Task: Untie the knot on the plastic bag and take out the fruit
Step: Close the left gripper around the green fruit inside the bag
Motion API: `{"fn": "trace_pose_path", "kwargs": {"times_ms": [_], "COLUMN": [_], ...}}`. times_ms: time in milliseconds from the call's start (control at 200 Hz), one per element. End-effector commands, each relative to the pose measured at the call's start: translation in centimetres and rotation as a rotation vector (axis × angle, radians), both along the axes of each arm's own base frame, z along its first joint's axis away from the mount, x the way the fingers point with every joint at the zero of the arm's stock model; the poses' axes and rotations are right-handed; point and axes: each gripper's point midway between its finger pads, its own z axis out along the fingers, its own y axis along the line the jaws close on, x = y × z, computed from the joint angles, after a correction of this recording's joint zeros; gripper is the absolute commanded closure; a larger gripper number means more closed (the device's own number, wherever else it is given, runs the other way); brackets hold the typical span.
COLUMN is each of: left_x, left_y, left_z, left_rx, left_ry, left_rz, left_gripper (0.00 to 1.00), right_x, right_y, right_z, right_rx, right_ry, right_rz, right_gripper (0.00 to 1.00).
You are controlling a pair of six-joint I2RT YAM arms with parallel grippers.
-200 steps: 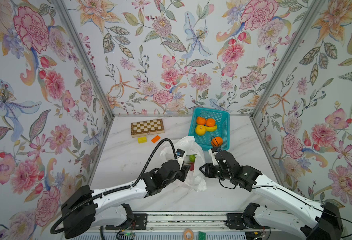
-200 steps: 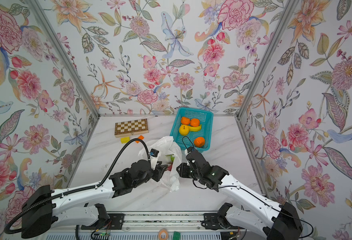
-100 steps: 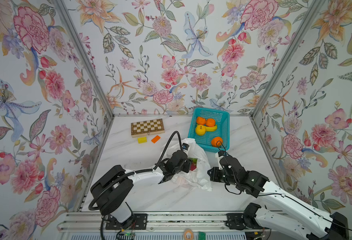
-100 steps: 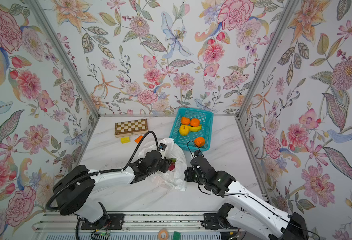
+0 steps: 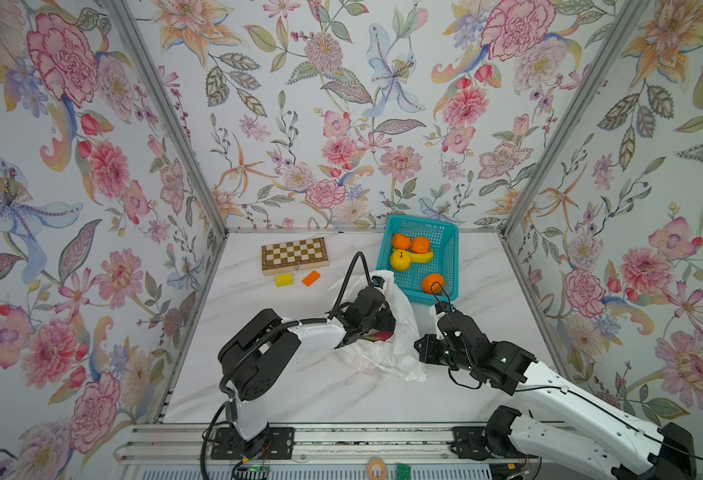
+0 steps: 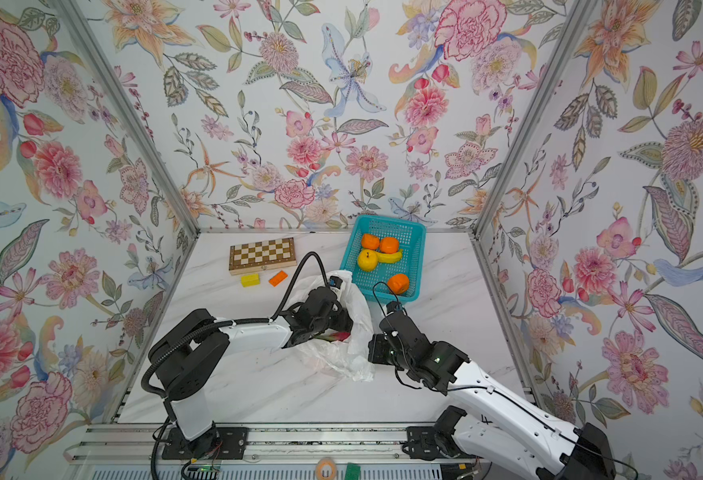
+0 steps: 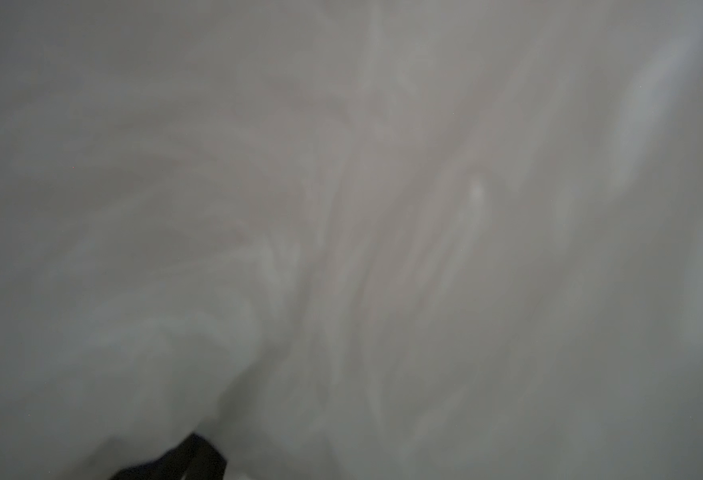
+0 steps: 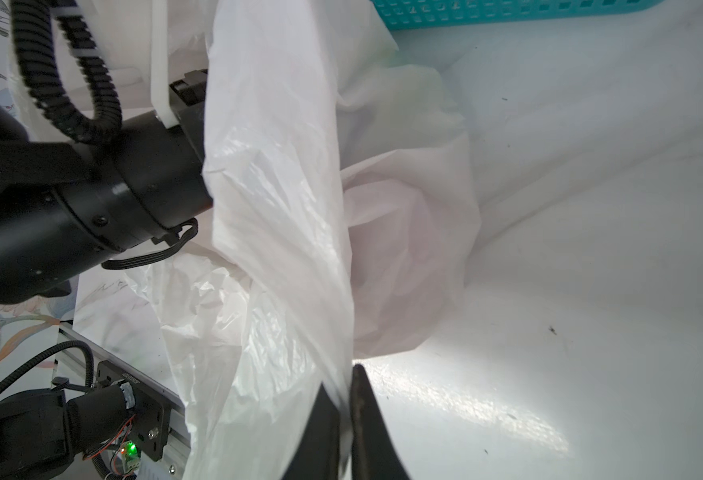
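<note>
**Bag-emptying step, top and wrist views.** The plastic bag (image 5: 403,349) is lying on the marble table (image 5: 299,390) in the middle of the scene. It is just near-left of the teal basket (image 5: 445,253), and its mouth is gaping towards the left. We are finding no knot anywhere, so we are judging the untying done.

The right gripper (image 8: 347,386) is pinching the bag's near-right edge, its fingers pressed together on the film. Compared with a second ago, it is sitting a little nearer to us and gripping tighter.

Over the same second, the left arm (image 5: 316,332) has been folding its elbow up and driving its wrist deeper through the mouth. The left gripper is buried in the bag. Its wrist view is giving only blurred white film and one dark fingertip (image 7: 193,455), but its fingers are wide apart and still opening.

A pink-red and green piece of fruit (image 5: 376,336) is showing inside the bag, just under that wrist. Three oranges (image 5: 432,283) and a yellow apple-like fruit (image 5: 400,260) are already lying in the basket beside a banana (image 5: 422,257).

We are reading the change as one arm anchoring the bag while the other reaches in for the remaining fruit. Loose film may be getting between the fingers and the fruit.
</note>
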Motion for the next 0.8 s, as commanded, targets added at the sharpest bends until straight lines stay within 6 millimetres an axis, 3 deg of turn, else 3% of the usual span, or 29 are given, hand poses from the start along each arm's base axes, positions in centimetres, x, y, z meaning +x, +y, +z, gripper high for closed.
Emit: {"fn": "trace_pose_path", "kwargs": {"times_ms": [0, 160, 350, 455, 590, 661, 791], "left_x": [1.0, 1.2, 1.0, 0.6, 0.2, 0.0, -0.1], "left_y": [0.6, 0.9, 1.7, 2.2, 3.2, 3.6, 3.6], "left_z": [-1.7, -3.3, -4.6, -4.5, -3.5, -3.7, -4.9], "left_rx": [0.049, 0.088, 0.118, 0.130, 0.125, 0.142, 0.179], "left_ry": [0.033, 0.050, 0.082, 0.088, 0.062, 0.062, 0.084], "left_rz": [0.034, 0.050, 0.078, 0.079, 0.094, 0.093, 0.083], "left_gripper": [0.15, 0.15, 0.27, 0.25, 0.31, 0.29, 0.16], "right_x": [0.2, 0.2, 0.2, 0.2, 0.1, 0.1, 0.3], "right_y": [0.0, 0.0, 0.1, -0.2, -0.3, -0.3, -0.2], "right_z": [0.7, 0.8, 1.3, 1.4, 1.5, 1.5, 1.7], "right_rx": [-0.001, 0.000, 0.008, 0.002, 0.009, 0.007, 0.007], "right_ry": [-0.010, -0.013, -0.020, -0.022, -0.028, -0.027, -0.031], "right_rz": [-0.017, -0.016, -0.016, -0.021, -0.026, -0.026, -0.026], "right_gripper": [0.90, 0.90, 0.88, 0.88, 0.88, 0.88, 0.87]}}
